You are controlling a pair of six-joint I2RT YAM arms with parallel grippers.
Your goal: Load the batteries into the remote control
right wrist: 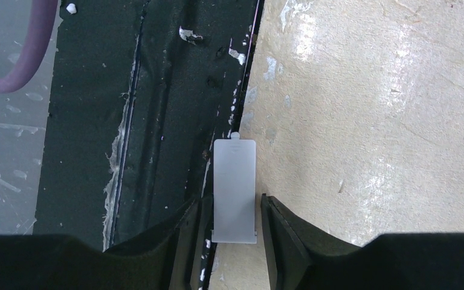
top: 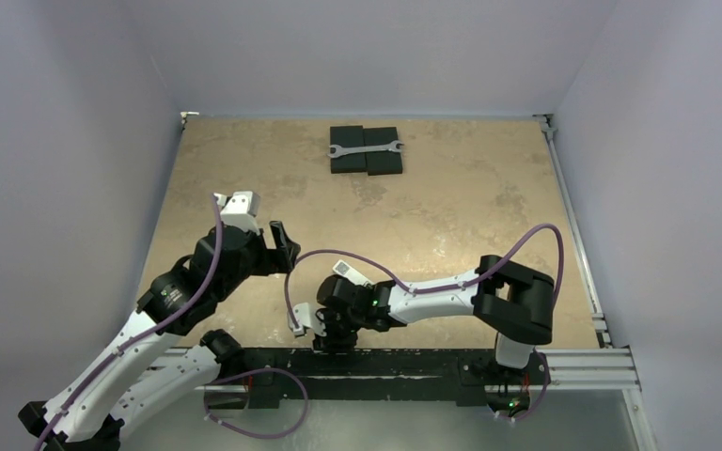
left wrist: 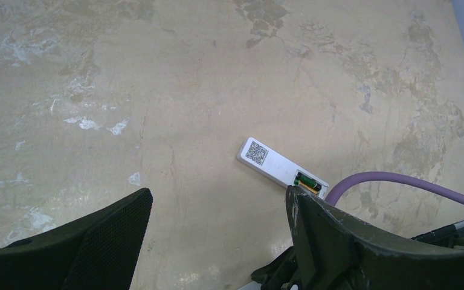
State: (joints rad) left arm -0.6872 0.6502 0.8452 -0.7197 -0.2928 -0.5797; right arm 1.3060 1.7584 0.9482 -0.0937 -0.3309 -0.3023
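Surface [top: 470,197]: beige, stone-mottled, with worn pale patches, enclosed by plain lavender-grey walls [top: 367,47]. A black rail [right wrist: 169,90], scuffed and chipped, runs along its near edge. At the far side a metal wrench [top: 365,148] lies across flat black blocks [top: 367,162].

The remote control [left wrist: 272,162], slim and white, lies back-up near the front centre. It bears a square code sticker. Its compartment is uncovered, with the batteries [left wrist: 306,180], green and gold, seated inside.

Left pincer [left wrist: 217,193]: wide, holding nothing, above bare surface beside the remote.

Right pincer [right wrist: 232,202]: partly open, straddling a frosted white rectangular cover [right wrist: 235,190] at the rail's edge. A thin gap shows on each side.
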